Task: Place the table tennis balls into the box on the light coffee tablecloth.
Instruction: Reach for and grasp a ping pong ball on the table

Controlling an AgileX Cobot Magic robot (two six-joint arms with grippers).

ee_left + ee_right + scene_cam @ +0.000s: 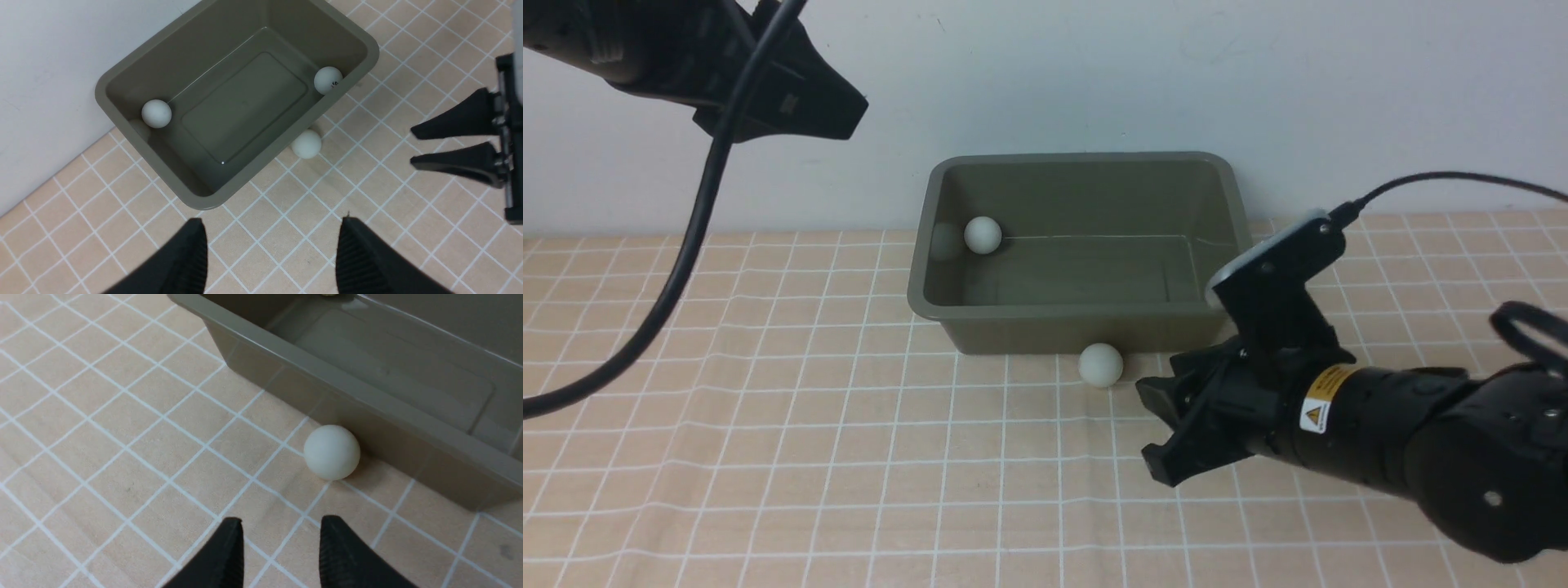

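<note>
The olive box stands on the light coffee tablecloth against the wall. In the left wrist view two table tennis balls lie inside it, one in a corner by the wall and one in the opposite corner. The front view shows only the first ball. A third ball rests on the cloth, touching the box's front wall. My right gripper hovers low just short of this ball, fingers slightly apart and empty. My left gripper hangs high, open and empty.
A white wall rises directly behind the box. The left arm's black cable hangs down over the left side of the cloth. The right gripper shows at the edge of the left wrist view.
</note>
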